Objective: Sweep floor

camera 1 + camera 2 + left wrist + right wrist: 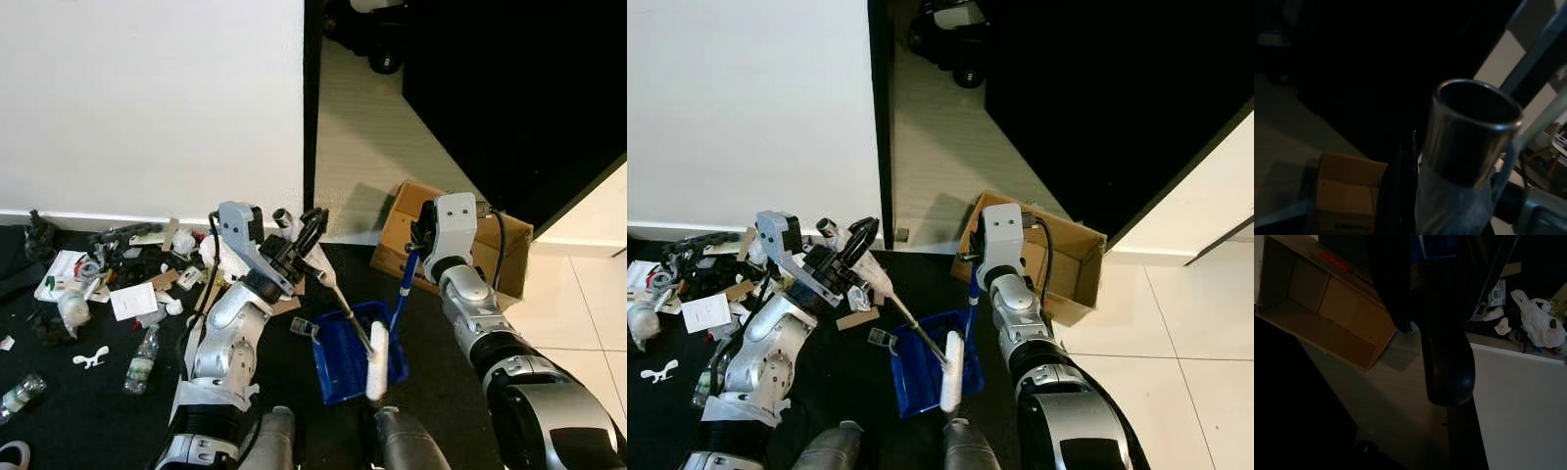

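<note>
Blue dustpan (353,354) sits on the dark floor, its handle gripped by my right gripper (419,245). Left gripper (306,238) clamps the brush (350,311); shaft slants down into the dustpan. Litter pile (118,269) lies beyond the left arm, away from the dustpan.

Blue dustpan (345,356) flat on black floor (88,411), blue handle upright; white-headed brush (376,364) resting in it, handle slanting.

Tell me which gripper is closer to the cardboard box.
Right. The right gripper holds the blue dustpan handle right beside the cardboard box; the left gripper grips the brush handle farther left.
</note>
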